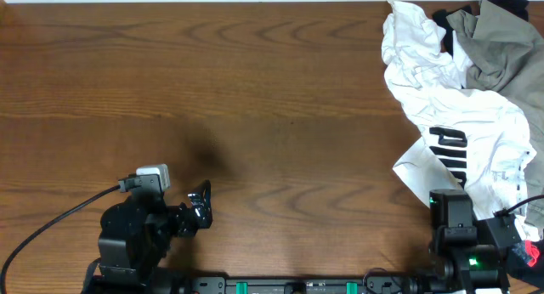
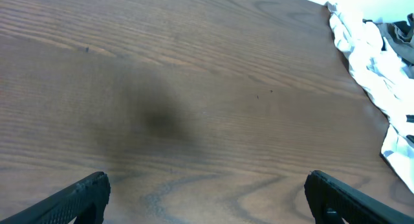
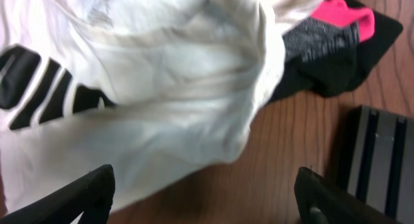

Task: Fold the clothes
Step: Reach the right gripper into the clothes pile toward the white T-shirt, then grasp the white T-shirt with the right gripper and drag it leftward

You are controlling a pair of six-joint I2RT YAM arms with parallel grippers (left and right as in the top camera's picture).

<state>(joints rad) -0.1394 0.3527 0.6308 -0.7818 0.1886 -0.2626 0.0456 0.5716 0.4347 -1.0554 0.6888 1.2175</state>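
Left claw (image 2: pixel 207 188) and right claw (image 3: pixel 206 188) gape open; white T-shirt (image 3: pixel 168 114) bears black block letters (image 1: pixel 448 138), unreadable.

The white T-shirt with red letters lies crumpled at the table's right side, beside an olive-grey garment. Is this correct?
The letters are black, not red; the overhead view shows it. The white T-shirt does lie crumpled at the right side of the table, beside the olive-grey garment.
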